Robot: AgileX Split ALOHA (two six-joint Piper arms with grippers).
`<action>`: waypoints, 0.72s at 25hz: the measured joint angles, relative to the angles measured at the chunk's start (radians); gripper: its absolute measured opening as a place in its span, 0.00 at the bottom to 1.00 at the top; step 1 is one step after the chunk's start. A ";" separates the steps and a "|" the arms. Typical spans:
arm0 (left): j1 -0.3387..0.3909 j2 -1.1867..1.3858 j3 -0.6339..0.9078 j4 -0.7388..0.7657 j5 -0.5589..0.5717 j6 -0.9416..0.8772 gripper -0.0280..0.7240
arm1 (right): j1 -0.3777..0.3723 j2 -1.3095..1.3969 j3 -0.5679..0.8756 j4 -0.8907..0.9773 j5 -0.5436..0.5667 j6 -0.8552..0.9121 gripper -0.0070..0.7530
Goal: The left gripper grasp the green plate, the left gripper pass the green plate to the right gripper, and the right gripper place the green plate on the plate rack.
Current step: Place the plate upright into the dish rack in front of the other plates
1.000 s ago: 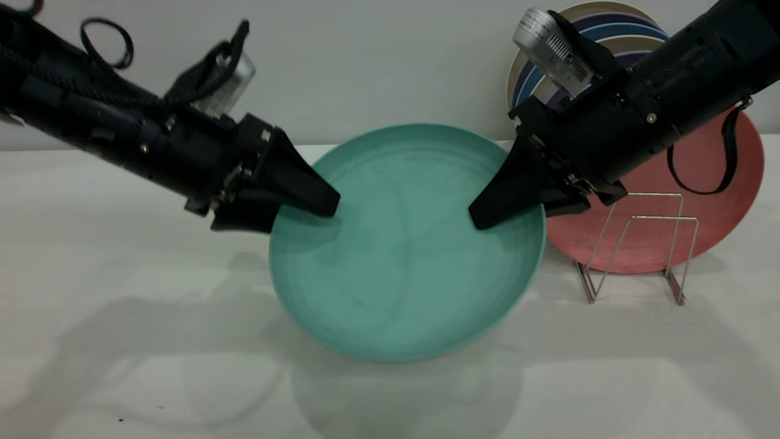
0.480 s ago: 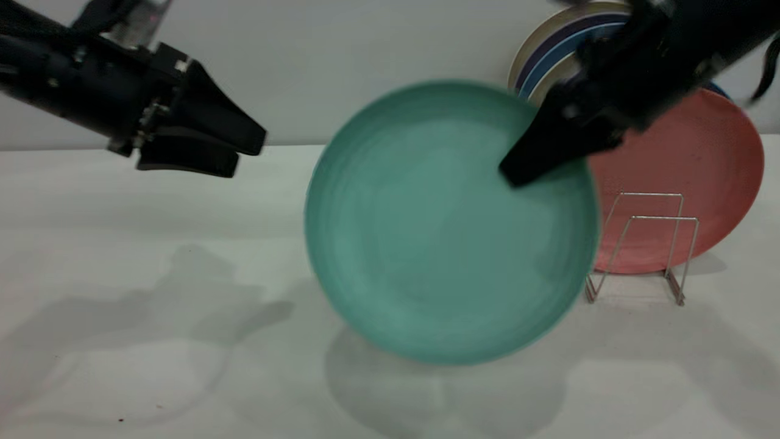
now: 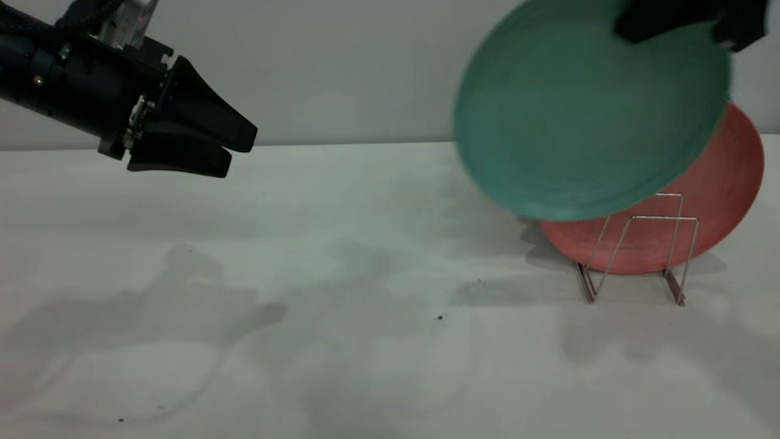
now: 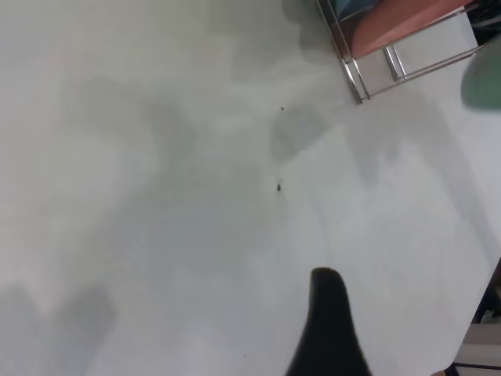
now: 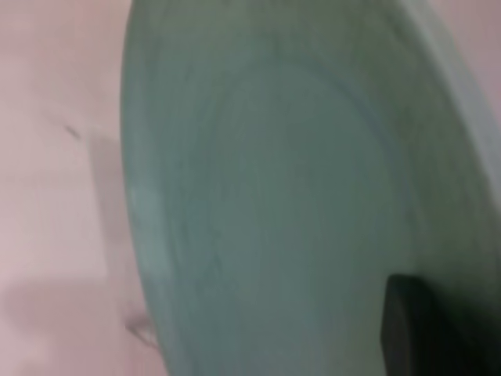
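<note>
The green plate (image 3: 585, 116) hangs tilted in the air at the upper right, above the plate rack (image 3: 640, 250) and partly in front of the pink plate (image 3: 725, 195) that stands in it. My right gripper (image 3: 634, 24) is shut on the green plate's top rim, with most of the arm cut off by the picture's edge. In the right wrist view the green plate (image 5: 297, 196) fills the picture, with one finger (image 5: 411, 333) lying on its face. My left gripper (image 3: 237, 152) hovers at the upper left, open and empty, far from the plate.
The wire rack (image 4: 368, 70) and the pink plate (image 4: 391, 19) also show in the left wrist view, beyond one black finger (image 4: 329, 321). White table (image 3: 365, 274) stretches between the two arms, with a few dark specks (image 3: 440, 317) on it.
The left gripper came away from the green plate and drew back to the left. The right gripper carried the plate up and to the right, over the rack.
</note>
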 joint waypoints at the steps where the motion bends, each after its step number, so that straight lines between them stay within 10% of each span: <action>1: 0.000 0.000 0.000 0.000 0.000 0.000 0.82 | -0.018 0.000 0.001 -0.002 -0.006 -0.001 0.13; 18: 0.000 0.000 0.000 0.000 0.000 -0.001 0.82 | -0.144 0.052 0.004 -0.001 -0.016 -0.003 0.13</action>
